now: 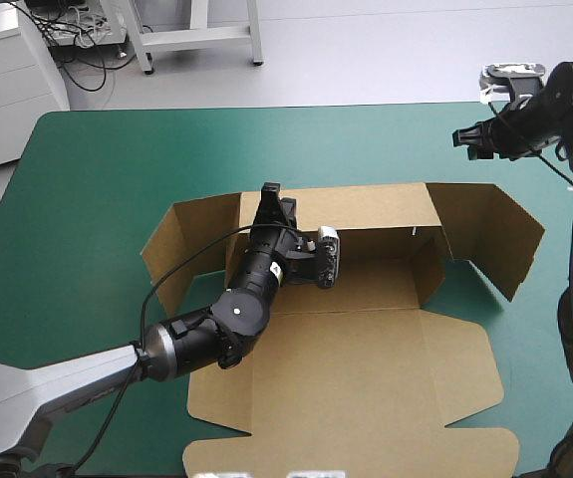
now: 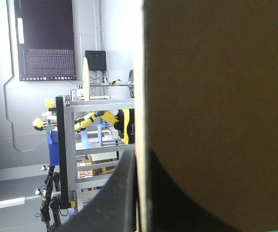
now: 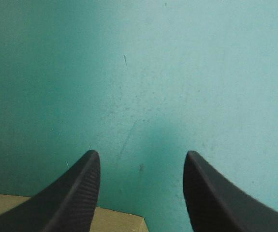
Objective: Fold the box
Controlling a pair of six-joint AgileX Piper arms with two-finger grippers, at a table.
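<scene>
The brown box lies at the table's middle with its lid panel flat toward the front edge. Its back wall is raised, and side flaps stand at both ends. My left gripper reaches across the box floor to the back wall's left end. In the left wrist view, the board stands edge-on between the two black fingers, which are shut on it. My right gripper hovers over the teal-green cover beyond the box's right flap. It is open and holds nothing, with a corner of board beneath it.
Bare teal-green cover stretches behind and left of the box. A white cabinet stands off the table's far left corner. The box's front flaps reach close to the near edge.
</scene>
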